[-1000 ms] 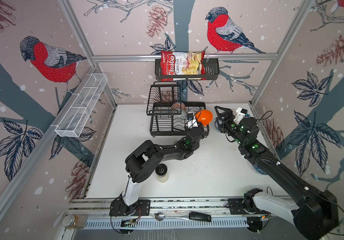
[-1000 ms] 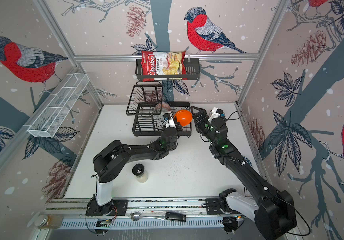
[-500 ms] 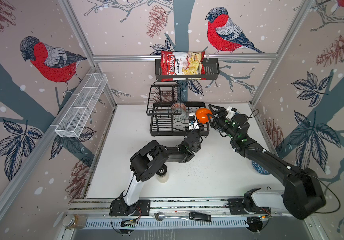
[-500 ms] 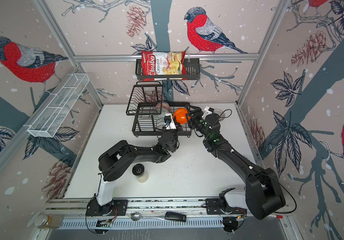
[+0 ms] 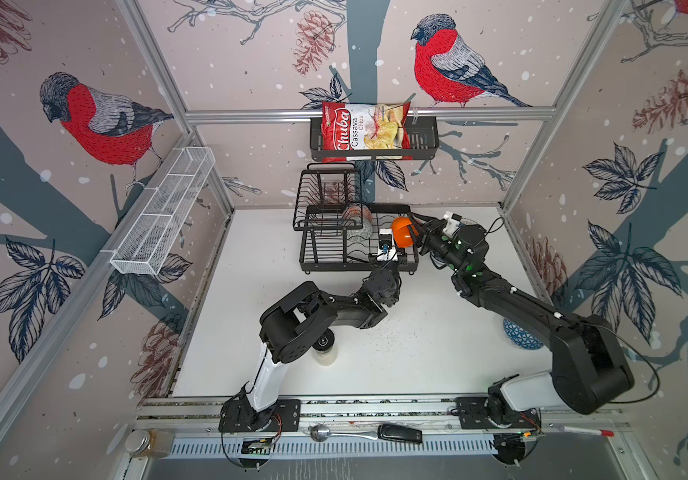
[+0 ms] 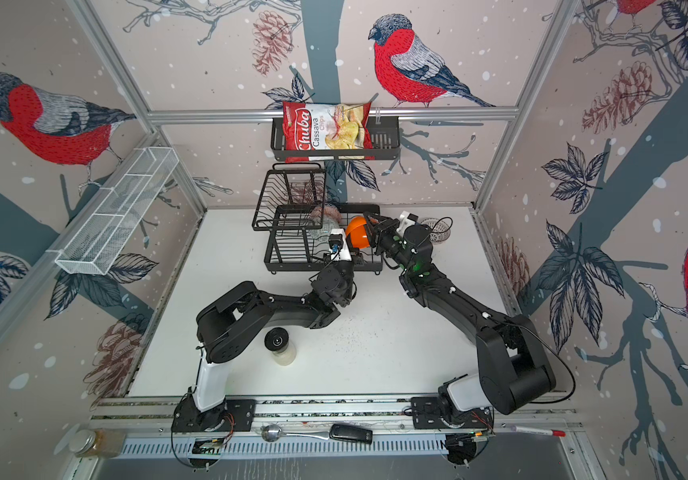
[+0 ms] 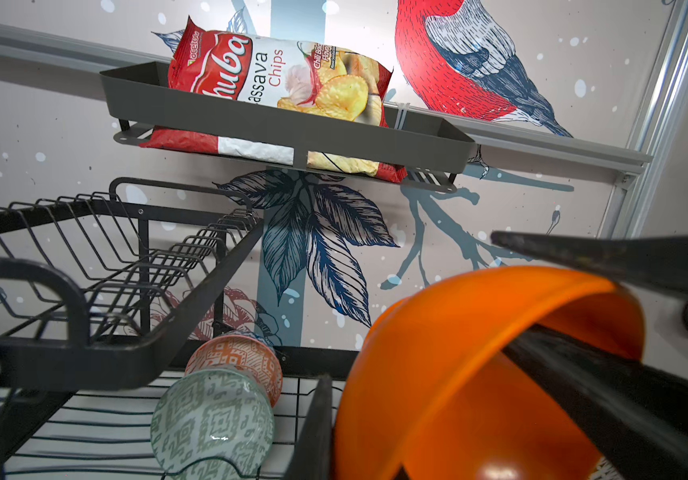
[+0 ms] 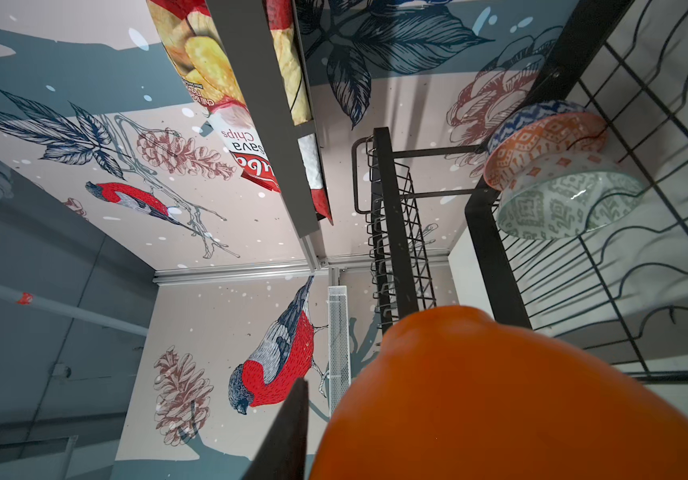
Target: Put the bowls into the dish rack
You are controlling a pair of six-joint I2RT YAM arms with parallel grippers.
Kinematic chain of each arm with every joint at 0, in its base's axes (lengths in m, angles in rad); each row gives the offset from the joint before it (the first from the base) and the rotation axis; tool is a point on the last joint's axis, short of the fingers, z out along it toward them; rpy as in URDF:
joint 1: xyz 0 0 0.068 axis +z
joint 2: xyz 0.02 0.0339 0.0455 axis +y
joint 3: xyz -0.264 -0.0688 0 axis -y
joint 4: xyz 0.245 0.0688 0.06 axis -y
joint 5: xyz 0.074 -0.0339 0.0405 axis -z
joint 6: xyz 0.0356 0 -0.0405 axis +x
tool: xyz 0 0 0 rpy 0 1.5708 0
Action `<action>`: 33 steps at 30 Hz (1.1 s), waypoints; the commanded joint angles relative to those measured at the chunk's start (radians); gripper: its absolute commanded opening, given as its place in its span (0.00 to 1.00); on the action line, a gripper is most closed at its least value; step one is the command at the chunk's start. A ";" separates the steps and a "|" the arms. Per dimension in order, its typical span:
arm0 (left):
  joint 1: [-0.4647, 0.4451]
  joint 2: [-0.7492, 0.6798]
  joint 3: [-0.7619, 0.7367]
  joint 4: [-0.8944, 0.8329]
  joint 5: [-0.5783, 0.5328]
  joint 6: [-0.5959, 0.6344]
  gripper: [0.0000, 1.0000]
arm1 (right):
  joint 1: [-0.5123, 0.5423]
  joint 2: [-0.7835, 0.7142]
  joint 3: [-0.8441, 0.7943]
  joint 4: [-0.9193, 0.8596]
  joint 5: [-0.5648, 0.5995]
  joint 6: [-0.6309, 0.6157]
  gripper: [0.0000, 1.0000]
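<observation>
In both top views the plain orange bowl (image 5: 404,233) (image 6: 357,236) is seen over the right end of the lower tray of the dish rack (image 5: 334,264), between the two grippers. The left gripper (image 5: 394,246) is pressed together on its near edge, and the right gripper (image 5: 417,233) is set against its right side. "Chuba Cassava Chips" is read on the chip bag (image 5: 365,131) lying in the black wall basket (image 5: 425,139). A blue patterned bowl (image 5: 519,337) is half hidden under the right arm.

In the left wrist view the orange bowl (image 7: 458,374) is shown tipped on edge, its hollow turned toward the camera (its foot-to-mouth axis slanted, not upright). The right gripper's fingers (image 7: 645,266) are placed astride the far rim, one outside and one inside the hollow; whether the rim is pinched cannot be told. On the chip bag (image 7: 276,83), "Cassava Chips" is partly cut off and "Chilli" is made out. An orange-white patterned bowl (image 7: 236,357) and a grey-green patterned bowl (image 7: 213,419) are stood on edge in the lower tray.

In the right wrist view the near corner is filled by the orange bowl's (image 8: 500,395) rounded outside, with one finger (image 8: 286,436) just beside it and the other hidden. The orange-white patterned bowl, blue-white zigzag on its outside, is lined up on edge with the grey-green one in the dish rack (image 8: 394,216). "Chips" is read on the bag.
</observation>
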 commanded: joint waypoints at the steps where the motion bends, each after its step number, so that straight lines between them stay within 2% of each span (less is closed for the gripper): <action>1: -0.004 -0.022 -0.013 0.051 0.051 0.054 0.00 | 0.006 0.004 -0.008 0.077 0.069 -0.037 0.16; 6: -0.003 -0.055 -0.003 -0.068 0.047 0.016 0.00 | 0.008 0.029 -0.019 0.126 0.040 -0.030 0.07; 11: -0.005 -0.088 -0.017 -0.130 0.064 -0.062 0.00 | -0.005 0.014 -0.050 0.162 0.019 -0.055 0.02; 16: -0.005 -0.114 -0.013 -0.244 0.131 -0.133 0.26 | -0.024 -0.007 -0.082 0.200 0.002 -0.097 0.01; 21: -0.004 -0.140 0.003 -0.386 0.137 -0.207 0.29 | -0.047 -0.019 -0.112 0.254 -0.019 -0.113 0.00; 28: -0.004 -0.245 -0.027 -0.615 0.188 -0.318 0.46 | -0.066 0.011 -0.119 0.356 -0.005 -0.082 0.00; 31: -0.004 -0.302 -0.039 -0.721 0.220 -0.330 0.48 | -0.069 0.040 -0.105 0.364 0.008 -0.052 0.00; 33: 0.000 -0.342 -0.040 -0.800 0.238 -0.336 0.54 | -0.068 0.064 -0.094 0.378 0.007 -0.034 0.00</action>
